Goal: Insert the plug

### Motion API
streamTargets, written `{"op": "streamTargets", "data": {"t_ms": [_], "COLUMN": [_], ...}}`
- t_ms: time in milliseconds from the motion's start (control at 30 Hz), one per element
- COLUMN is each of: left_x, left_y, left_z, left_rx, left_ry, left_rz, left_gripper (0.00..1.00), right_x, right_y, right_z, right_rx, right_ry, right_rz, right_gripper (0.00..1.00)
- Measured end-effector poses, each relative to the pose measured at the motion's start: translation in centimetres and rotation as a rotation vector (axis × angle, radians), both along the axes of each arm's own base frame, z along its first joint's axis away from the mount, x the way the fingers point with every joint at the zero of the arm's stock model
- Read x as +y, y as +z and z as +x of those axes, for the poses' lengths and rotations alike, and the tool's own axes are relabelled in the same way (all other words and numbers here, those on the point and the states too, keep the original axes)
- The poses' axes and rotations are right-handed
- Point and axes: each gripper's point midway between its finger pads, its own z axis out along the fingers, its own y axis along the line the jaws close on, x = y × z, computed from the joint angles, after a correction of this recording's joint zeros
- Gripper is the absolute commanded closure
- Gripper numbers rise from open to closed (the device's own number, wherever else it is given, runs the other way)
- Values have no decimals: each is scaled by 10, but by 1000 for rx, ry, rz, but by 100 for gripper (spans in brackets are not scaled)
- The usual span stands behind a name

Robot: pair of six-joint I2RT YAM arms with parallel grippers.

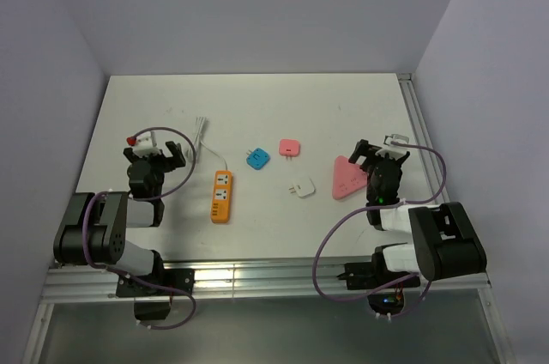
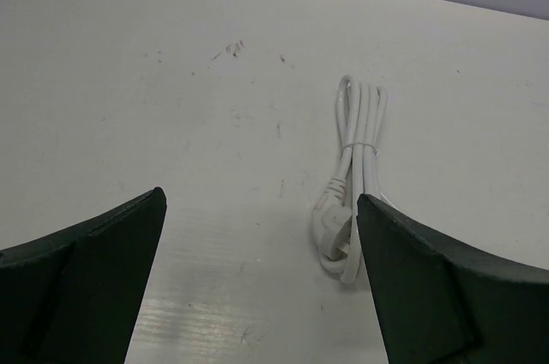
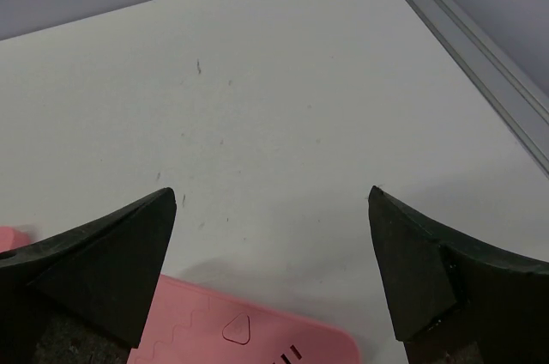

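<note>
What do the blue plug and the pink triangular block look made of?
Blue plug: probably moulded plastic, going by its even bright colour and rounded corners; sheen too small to judge. Pink triangular block: apparently matte plastic, with an embossed triangle mark and slots.

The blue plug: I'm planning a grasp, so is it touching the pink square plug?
Apart. The top external view shows white table between the blue plug and the pink square plug.

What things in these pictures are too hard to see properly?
- Blue plug: top view, too small to show its prongs in detail.
- Pink socket block: right wrist view, cut off by the bottom edge.
- White cable: left wrist view, near end partly behind a finger of the left gripper.
</note>
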Motion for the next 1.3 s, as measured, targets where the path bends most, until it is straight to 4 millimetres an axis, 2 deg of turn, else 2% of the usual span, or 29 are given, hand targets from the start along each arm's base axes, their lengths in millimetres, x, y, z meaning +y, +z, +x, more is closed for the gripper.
{"op": "streamTargets", "data": {"t_ms": [167,300,400,500,633,733,833,933,1033,1100,1200,1300], "left_x": [6,16,23,31,47,59,59,54,45,37,22,6], "left_y": [4,36,69,84,79,70,67,66,69,70,71,79], "left_z": [-2,-1,0,-5,-24,-35,-38,-41,-41,-41,-48,-51], "left_rx": [3,-37,-91,-109,-76,-25,26,97,145,165,199,210], "left_ry": [32,101,182,249,412,545,578,586,558,518,447,361], "left_rz": [1,-11,-74,-136,-306,-420,-456,-488,-515,-535,-575,-623], "left_gripper": [0,0,0,0,1,0,0,0,0,1,1,10], "right_x": [-1,2,17,34,60,88,112,139,169,187,211,228], "right_y": [2,7,30,61,90,112,135,138,136,122,99,76], "right_z": [0,-2,-3,2,5,4,-2,2,19,24,21,12], "right_rx": [-5,-8,-45,-90,-101,-94,-114,-42,73,173,326,470], "right_ry": [-3,10,40,70,132,250,350,471,567,614,677,715], "right_rz": [-5,-38,-77,-80,-17,52,188,261,308,323,317,293], "right_gripper": [0,0,0,0,0,0,0,0,0,0,0,0]}}
